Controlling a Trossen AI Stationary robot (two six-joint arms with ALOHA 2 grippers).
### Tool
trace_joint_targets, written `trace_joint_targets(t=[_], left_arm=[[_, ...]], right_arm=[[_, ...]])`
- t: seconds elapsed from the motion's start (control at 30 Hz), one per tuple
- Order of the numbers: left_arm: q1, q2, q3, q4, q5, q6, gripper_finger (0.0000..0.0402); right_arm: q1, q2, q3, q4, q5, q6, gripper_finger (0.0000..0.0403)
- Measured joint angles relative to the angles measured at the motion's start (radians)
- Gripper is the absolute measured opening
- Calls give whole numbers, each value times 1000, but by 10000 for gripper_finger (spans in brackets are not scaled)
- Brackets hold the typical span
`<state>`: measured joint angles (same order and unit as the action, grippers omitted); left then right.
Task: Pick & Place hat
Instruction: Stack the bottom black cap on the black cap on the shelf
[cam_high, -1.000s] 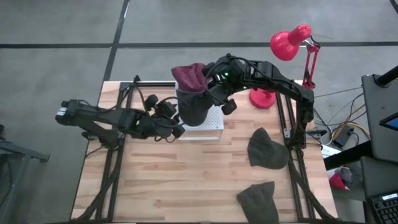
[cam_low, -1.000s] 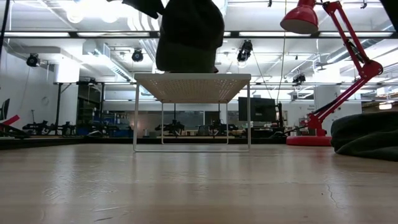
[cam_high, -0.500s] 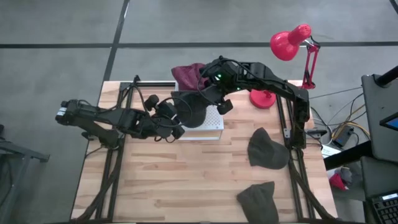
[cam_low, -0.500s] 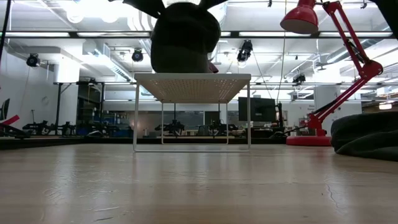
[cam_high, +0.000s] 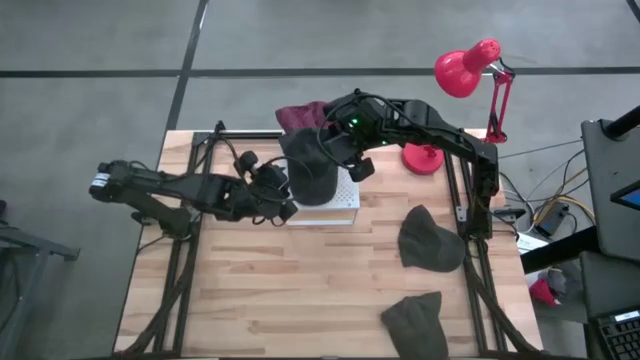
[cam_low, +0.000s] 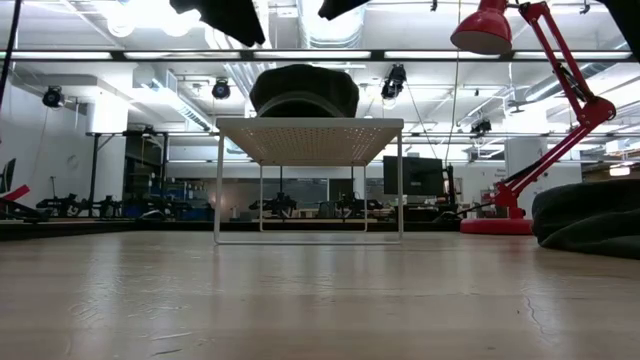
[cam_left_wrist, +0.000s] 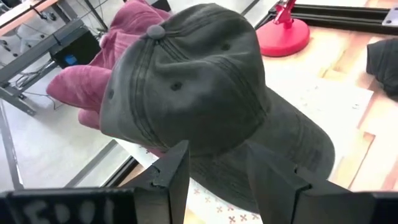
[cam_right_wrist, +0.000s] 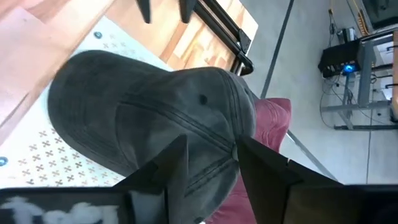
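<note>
Released since a second ago, the grey hat (cam_high: 311, 172) now sits on the white rack (cam_high: 341, 197), overlapping a maroon hat (cam_high: 303, 115) at the bench's (cam_high: 300, 290) far edge. Right claw (cam_high: 340, 150) hovers open above it; left claw (cam_high: 285, 195) open alongside. Brim points toward the near bench.

Dark grey cap (cam_high: 311, 172) crown-up on the white perforated stand (cam_high: 340, 198), overlapping a maroon cap (cam_high: 302, 115).

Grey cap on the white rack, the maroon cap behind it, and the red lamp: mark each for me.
grey cap (cam_left_wrist: 186, 93), left wrist view, on its crown.
maroon cap (cam_left_wrist: 84, 84), left wrist view, on its exposed side.
red lamp (cam_high: 462, 68), high view, on its shade.
</note>
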<state>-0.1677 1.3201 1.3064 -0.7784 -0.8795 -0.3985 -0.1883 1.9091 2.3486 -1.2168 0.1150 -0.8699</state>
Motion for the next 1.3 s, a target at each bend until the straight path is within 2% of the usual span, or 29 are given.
trace_joint_targets(t=[0.2,0.53,0.87,1.1,1.3], left_arm=[[0,-2,0,4,2,-2,152],[-6,-52,1,23,115,-20,152],[-65,-72,1,49,132,-29,152],[-114,-71,0,64,132,-29,152],[-153,-71,0,72,132,-30,152]], right_arm=[[9,-18,0,-11,45,6,153],[72,-132,2,-103,34,212,137],[165,-195,-4,-357,33,599,125],[225,-278,-161,-354,-11,785,134],[260,-382,-451,-350,-7,1024,128]])
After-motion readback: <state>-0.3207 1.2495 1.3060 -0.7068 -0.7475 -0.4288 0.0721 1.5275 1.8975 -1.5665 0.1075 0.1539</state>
